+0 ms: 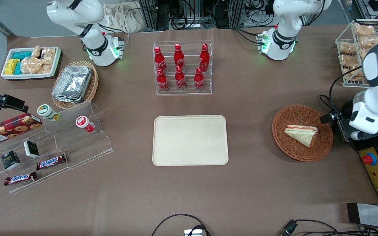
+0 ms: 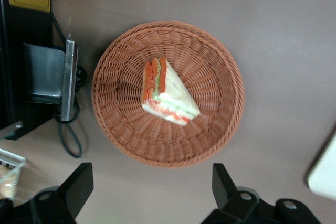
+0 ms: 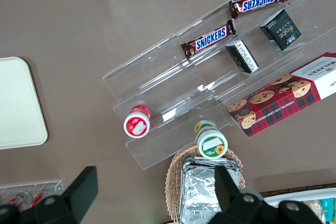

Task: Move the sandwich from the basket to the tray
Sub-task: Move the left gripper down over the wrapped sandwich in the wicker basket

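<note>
Snack packs fill a white bin (image 1: 28,77) in the upper corner of the front view at the parked arm's end of the counter (image 1: 126,196). Just beside it, nearer the frame's middle, an oval basket (image 1: 92,88) holds foil trays (image 1: 72,83). Lower in the frame, a clear stepped stand (image 1: 87,147) carries a cookie box (image 1: 10,128), two small cups (image 1: 48,112), two dark little boxes (image 1: 31,149) and two Snickers bars (image 1: 51,161).

In the upper middle of the frame, six red bottles (image 1: 179,67) stand upright in a clear rack. Below them in the picture, nearer the camera, the tray (image 1: 190,140) lies flat and bare at the centre.

Toward the working arm's end, well apart from the tray, sits the round basket (image 1: 294,149). The sandwich (image 1: 302,133) lies inside it, near its middle, on its side with its red-orange layers showing.

The left arm stands at that edge of the frame, just beside the basket. Its wrist camera looks straight down on the basket (image 2: 220,77) and the sandwich (image 2: 167,93). The gripper (image 2: 152,187) hovers above the counter beside the basket's rim, its fingers (image 2: 81,184) spread wide apart and holding nothing, clear of the sandwich.
</note>
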You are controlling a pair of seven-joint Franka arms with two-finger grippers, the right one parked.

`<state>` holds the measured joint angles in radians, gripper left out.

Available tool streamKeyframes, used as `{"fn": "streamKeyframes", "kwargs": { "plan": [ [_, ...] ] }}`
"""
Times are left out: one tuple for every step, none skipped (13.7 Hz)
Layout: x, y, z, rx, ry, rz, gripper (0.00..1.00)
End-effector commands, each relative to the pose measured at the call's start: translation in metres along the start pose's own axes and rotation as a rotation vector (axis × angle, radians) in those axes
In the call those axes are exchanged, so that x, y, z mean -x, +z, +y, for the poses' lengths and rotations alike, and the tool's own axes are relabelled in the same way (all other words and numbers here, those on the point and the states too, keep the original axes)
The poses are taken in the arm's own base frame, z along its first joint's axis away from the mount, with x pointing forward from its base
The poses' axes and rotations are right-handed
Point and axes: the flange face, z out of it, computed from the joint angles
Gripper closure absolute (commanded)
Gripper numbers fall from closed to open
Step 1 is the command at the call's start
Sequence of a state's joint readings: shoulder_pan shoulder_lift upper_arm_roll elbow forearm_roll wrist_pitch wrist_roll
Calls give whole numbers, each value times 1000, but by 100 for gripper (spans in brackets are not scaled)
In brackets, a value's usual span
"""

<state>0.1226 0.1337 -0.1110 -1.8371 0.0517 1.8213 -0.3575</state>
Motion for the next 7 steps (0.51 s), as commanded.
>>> {"fn": "streamKeyframes", "kwargs": {
  "plan": [
    [14,46,-14,13,-139,45,0],
    [15,65,-13,31,-173,75,0],
    [15,86,-13,43,-216,90,0],
    [11,106,-22,52,-257,98,0],
    [8,117,-27,61,-293,107,0],
    [5,126,-26,65,-306,109,0],
    [3,135,-25,64,-308,101,0]
  ]
}}
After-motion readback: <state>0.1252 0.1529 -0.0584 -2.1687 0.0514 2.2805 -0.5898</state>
